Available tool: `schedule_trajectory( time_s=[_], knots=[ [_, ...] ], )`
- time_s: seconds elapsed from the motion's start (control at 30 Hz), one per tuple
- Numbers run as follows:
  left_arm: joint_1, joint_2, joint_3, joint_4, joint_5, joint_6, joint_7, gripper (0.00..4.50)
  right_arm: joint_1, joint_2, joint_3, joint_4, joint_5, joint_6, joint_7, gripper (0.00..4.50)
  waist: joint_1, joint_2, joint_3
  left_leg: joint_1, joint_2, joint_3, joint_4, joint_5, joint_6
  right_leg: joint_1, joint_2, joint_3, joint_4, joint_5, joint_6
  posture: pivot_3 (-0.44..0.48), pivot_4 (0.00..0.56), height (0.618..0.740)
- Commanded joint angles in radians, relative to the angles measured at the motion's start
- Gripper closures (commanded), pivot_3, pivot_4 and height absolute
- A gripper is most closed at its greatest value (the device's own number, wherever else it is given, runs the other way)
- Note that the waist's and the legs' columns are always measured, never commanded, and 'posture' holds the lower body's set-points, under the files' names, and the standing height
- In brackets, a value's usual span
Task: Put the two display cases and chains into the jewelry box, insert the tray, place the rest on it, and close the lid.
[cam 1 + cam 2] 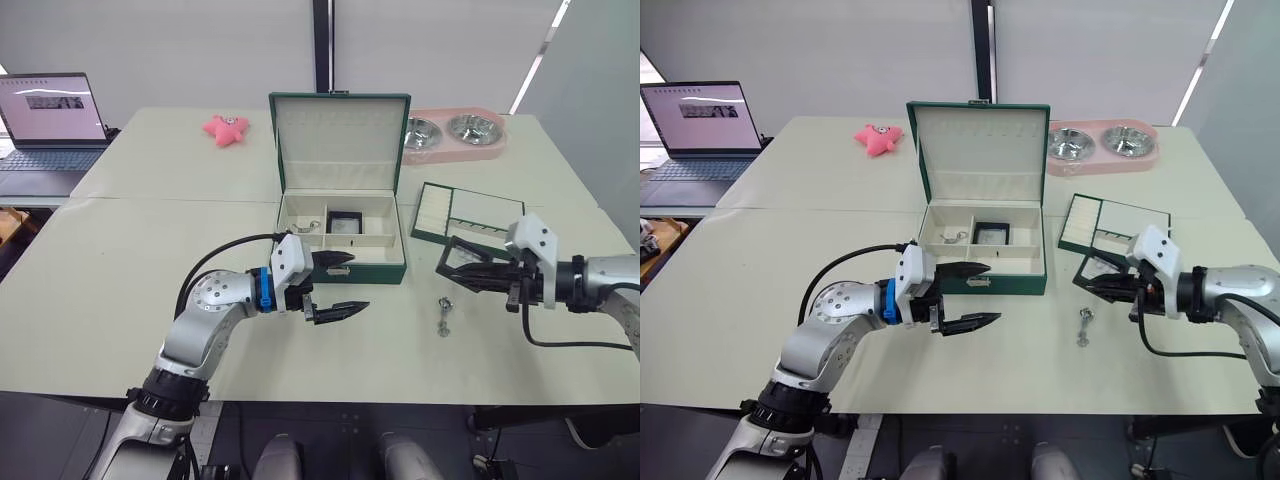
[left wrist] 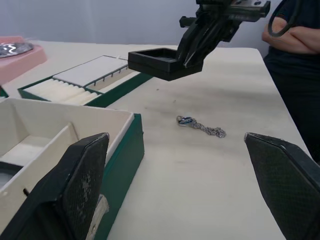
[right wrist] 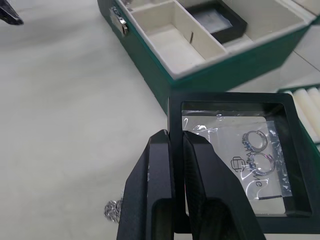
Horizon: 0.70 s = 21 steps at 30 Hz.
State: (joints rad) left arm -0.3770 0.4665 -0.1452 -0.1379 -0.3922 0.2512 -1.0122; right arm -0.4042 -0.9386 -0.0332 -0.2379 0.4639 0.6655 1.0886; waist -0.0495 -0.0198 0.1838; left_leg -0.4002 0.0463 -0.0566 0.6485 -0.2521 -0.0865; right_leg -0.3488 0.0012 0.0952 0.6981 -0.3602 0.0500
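Two display cases counted. One black display case [image 3: 235,165] is clamped by its rim in the right hand [image 1: 470,272], lifted off the table [image 1: 120,290] to the right of the jewelry box [image 1: 340,215]; two rings in a clear packet show inside it. The second display case [image 1: 345,221] lies in the box's back right compartment.

Two chains — one chain [image 1: 443,316] lies loose on the table between the hands, in front of the raised case; a second chain [image 1: 310,224] sits in the box's left compartment.

One tray [image 1: 465,215], green-edged with cream slots, rests on the table right of the box, lid upright.

The left hand [image 1: 338,286] is spread wide, holding nothing, just in front of the box.

Table: pale, with a seam. At the far side — one pink star toy [image 1: 226,128], one pink double pet bowl [image 1: 455,135], one open laptop [image 1: 50,125]. A person's folded arms [image 2: 292,37] show beyond the table.
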Motion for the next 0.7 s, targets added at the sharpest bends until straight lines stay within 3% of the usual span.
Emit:
schedule_trajectory(
  time_s=[0.03,0.13,0.37,0.7],
  knots=[
    [0.055,0.009,0.070,-0.095,-0.012,0.019,0.083,0.00,-0.146,0.047,0.080,0.026,-0.018,-0.006,0.020,4.47,-0.002,0.000,0.000,0.000,0.000,0.000,0.000,0.000,0.000,0.000,0.000,0.000,0.000,0.000,0.000,0.000,0.150,0.740],
    [0.114,0.014,0.129,-0.141,-0.014,0.043,0.159,0.00,-0.296,0.128,0.190,0.129,-0.079,-0.053,0.052,4.47,-0.013,0.000,0.000,0.001,0.001,0.000,0.000,0.000,0.000,0.000,0.000,0.001,0.001,0.000,0.000,0.000,0.150,0.740],
    [0.210,0.004,0.209,-0.216,-0.020,0.073,0.279,0.00,-0.504,0.273,0.336,0.352,-0.196,-0.149,0.118,4.47,-0.001,0.000,0.000,-0.001,0.000,0.000,0.000,0.000,0.000,-0.002,-0.002,0.000,0.000,0.000,0.000,0.000,0.150,0.740],
    [0.281,0.000,0.253,-0.283,-0.028,0.090,0.360,0.00,-0.613,0.380,0.406,0.573,-0.306,-0.267,0.197,4.47,-0.003,0.000,0.000,-0.001,0.000,0.000,0.000,0.000,0.000,-0.003,-0.002,-0.001,0.001,0.000,0.000,0.000,0.150,0.740]
  ],
)
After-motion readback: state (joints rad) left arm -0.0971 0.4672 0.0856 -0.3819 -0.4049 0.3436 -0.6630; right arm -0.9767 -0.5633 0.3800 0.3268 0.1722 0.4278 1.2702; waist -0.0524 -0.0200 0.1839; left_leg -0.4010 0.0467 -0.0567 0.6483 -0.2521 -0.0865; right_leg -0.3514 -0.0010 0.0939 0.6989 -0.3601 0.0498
